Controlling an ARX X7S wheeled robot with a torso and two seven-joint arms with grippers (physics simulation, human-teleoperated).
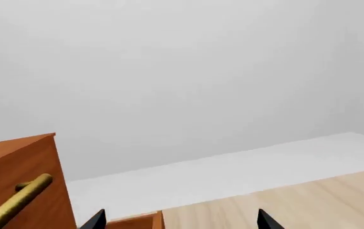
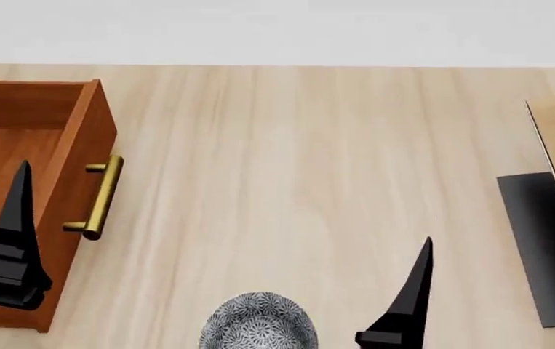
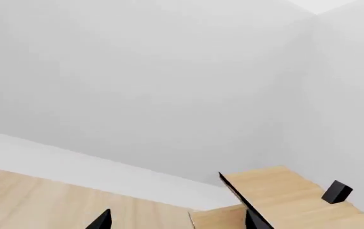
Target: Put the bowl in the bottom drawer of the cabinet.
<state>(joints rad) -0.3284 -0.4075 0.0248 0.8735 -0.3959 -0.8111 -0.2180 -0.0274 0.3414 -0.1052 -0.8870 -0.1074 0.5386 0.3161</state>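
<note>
The round, floral-patterned ceramic bowl (image 2: pixel 257 322) is being shown mouth-up on the pale wooden table (image 2: pixel 306 160), with no long axis. The reddish-brown wooden drawer (image 2: pixel 25 131) is being held open toward it, its cylindrical brass handle (image 2: pixel 100 198) running near-to-far. The left gripper (image 1: pixel 180 220) and right gripper (image 3: pixel 178 220) are being kept spread, empty.

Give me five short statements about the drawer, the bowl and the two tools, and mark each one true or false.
1. The drawer is pulled open, its inside showing. True.
2. The bowl lies inside the drawer. False: it sits on the table, apart from the drawer, near the lower edge of the head view.
3. The left tool is over the open drawer. True.
4. The right tool is gripping the bowl. False: it stands beside the bowl, holding nothing.
5. The drawer's handle is black. False: it is a brass-coloured bar.
</note>
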